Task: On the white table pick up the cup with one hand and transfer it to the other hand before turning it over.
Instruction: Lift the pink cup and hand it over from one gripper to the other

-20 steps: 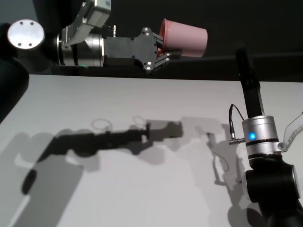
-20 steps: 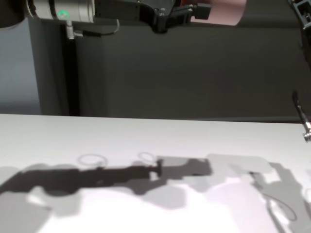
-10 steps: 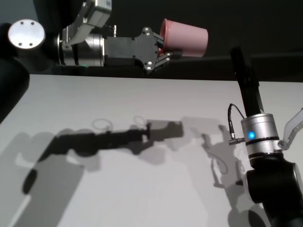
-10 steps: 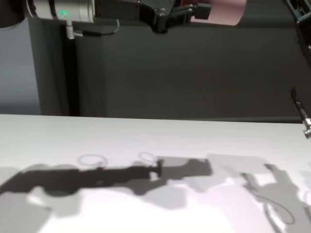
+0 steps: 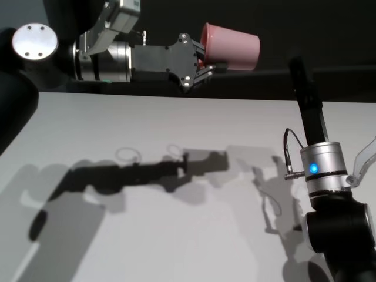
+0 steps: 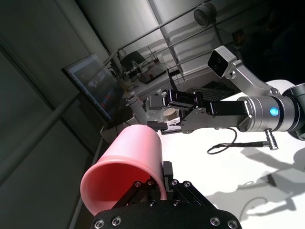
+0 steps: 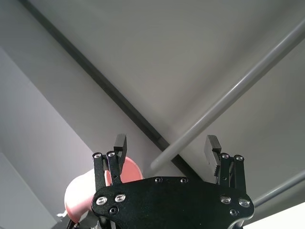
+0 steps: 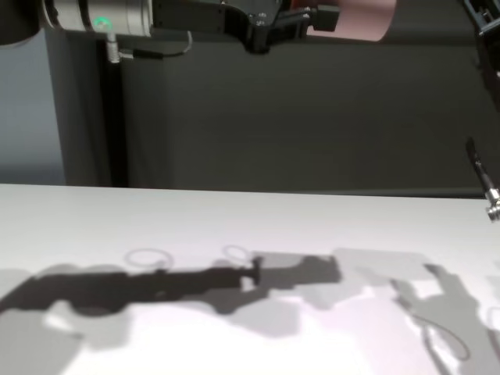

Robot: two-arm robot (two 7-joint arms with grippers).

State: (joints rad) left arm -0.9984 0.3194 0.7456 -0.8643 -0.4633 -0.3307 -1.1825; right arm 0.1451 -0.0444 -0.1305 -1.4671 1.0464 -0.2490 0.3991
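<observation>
White worktop (image 5: 176, 235) is the reference here: wide, matte, bare apart from arm shadows across its middle.

Left arm reaches out level, well above the worktop's far edge. Left gripper (image 5: 202, 59) has its jaws clenched on the cup's rim wall, one finger inside the mouth and one outside; the left wrist view shows that clearly (image 6: 159, 183).

Right arm stands up from the worktop's right side, blue light lit on its wrist ring, forearm pointing up and away. Right gripper (image 6: 159, 125) shows in the left wrist view, just beyond the cup's base, jaws released and spread wide, nothing between them. From its own wrist camera the two fingertips stand well apart (image 7: 167, 143), with the cup off to one side of them, not between them.

Cup (image 5: 230, 47): pink, handleless, held high above the worktop's far edge, lying roughly on its side. Mouth faces the left gripper, narrower base points toward the right arm. No contact with the worktop. In the chest view only its lower part shows at the top edge (image 8: 361, 19).

Small cable loop hangs off the right wrist, above the worktop's right side.
</observation>
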